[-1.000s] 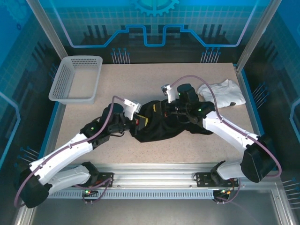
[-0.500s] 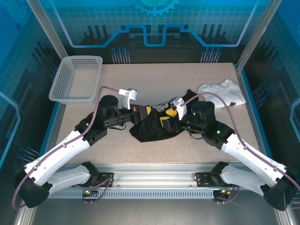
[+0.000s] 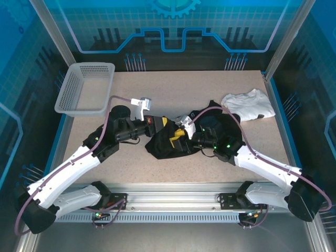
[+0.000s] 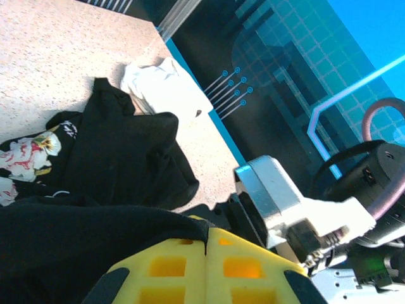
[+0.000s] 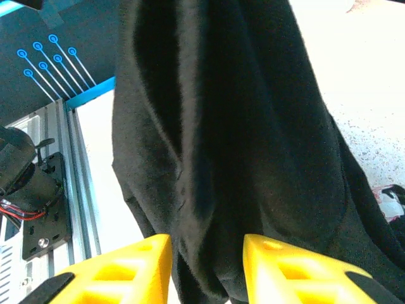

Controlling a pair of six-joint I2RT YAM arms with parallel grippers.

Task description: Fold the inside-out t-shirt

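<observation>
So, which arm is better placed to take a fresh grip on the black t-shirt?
Right, probably: the right end effector is open with the t-shirt hanging between its fingers. The left end effector is shut on the cloth's edge.

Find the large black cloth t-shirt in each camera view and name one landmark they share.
Top external: the large black cloth t-shirt lies bunched mid-picture on the speckled beige tabletop.
Left wrist: the t-shirt spreads across the left and lower middle.
Right wrist: the t-shirt hangs down the middle.
Shared landmark: the tabletop, upper left in left wrist, right side in right wrist.
</observation>
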